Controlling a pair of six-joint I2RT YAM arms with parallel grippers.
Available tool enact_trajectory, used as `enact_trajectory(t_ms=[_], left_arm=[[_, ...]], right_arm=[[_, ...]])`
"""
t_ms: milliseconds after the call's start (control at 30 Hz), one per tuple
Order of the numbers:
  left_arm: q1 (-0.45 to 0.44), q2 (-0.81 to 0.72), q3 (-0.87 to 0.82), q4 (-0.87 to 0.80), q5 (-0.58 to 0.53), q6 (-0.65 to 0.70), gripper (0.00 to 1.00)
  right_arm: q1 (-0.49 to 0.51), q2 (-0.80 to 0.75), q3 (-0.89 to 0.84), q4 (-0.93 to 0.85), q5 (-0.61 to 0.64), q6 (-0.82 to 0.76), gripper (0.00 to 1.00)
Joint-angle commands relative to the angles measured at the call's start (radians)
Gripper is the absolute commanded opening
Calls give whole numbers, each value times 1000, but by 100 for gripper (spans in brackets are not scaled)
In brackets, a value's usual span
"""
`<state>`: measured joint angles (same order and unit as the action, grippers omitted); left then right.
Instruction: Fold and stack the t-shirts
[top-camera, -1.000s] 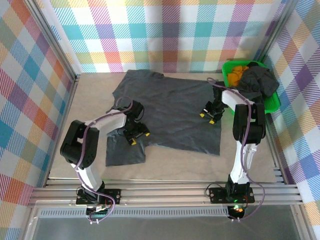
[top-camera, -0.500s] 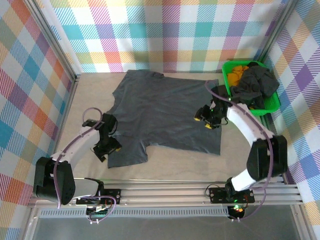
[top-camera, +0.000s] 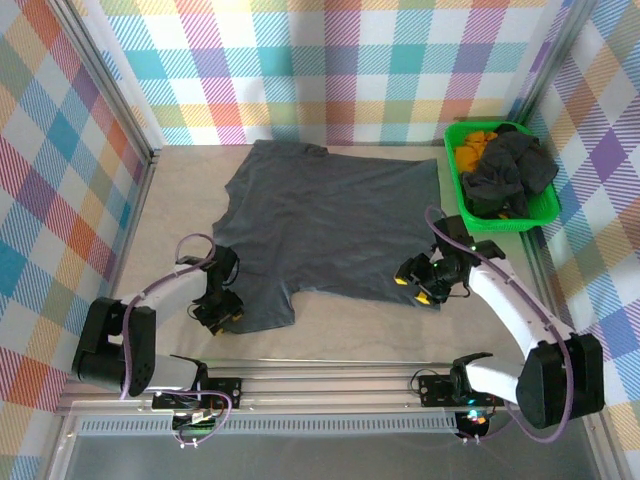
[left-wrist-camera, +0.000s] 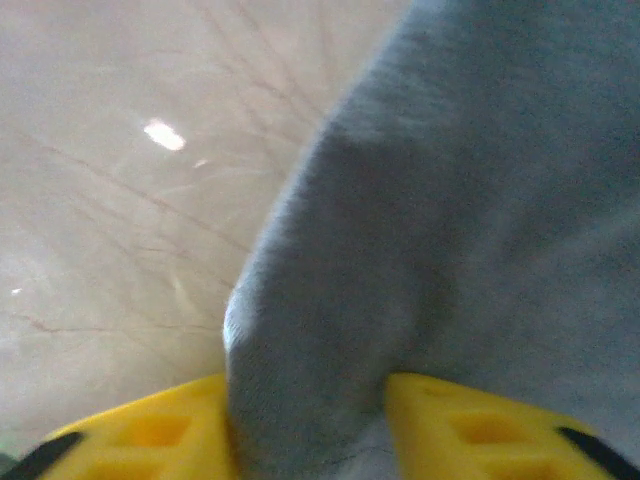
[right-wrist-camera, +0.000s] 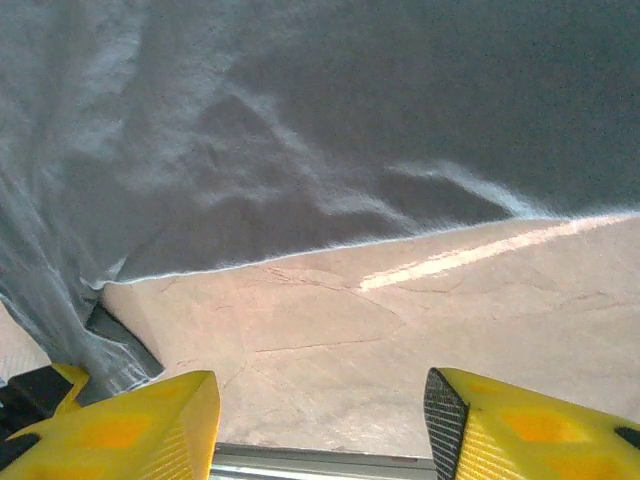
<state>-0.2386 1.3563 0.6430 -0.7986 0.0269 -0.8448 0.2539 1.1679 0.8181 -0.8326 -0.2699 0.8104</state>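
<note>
T-shirt (top-camera: 330, 220) lies flat, centre of table (top-camera: 350, 335). Both arms have pulled back to its near edge. L jaws are closing on the near-left corner. R jaws are apart, empty, over shirt by near-right hem. Fold grab looks half set.

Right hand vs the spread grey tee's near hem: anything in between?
Nothing visible. The right hand stands open over the cloth, and the hem of the wrinkled dark grey cotton t-shirt lies just on the near side of its fingers, with cloth beneath them.
</note>
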Motion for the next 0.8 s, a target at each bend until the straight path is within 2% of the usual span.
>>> enact_trajectory(t_ms=[0, 100, 133, 267, 367, 467, 567, 767], left_arm=[[9, 9, -79, 102, -13, -19, 28], [5, -69, -79, 54, -13, -28, 4], [2, -101, -76, 27, -10, -37, 0], [-39, -250, -45, -130, 13, -87, 0], [-76, -336, -22, -241, 9, -119, 0], [-84, -393, -22, -291, 24, -131, 0], [-83, -407, -17, -305, 38, -123, 0], [-85, -371, 11, -320, 62, -72, 0]], right_arm=[[-17, -27, -33, -17, 19, 57, 56], [-39, -46, -48, -51, 76, 122, 53], [-45, -53, -48, -83, 112, 151, 52], [-85, -105, -107, -153, 200, 259, 51], [-144, -125, -181, -127, 181, 277, 49], [-213, -101, -251, -23, 130, 277, 48], [-245, -52, -280, 104, 104, 279, 47], [-252, 39, -278, 182, 106, 254, 41]])
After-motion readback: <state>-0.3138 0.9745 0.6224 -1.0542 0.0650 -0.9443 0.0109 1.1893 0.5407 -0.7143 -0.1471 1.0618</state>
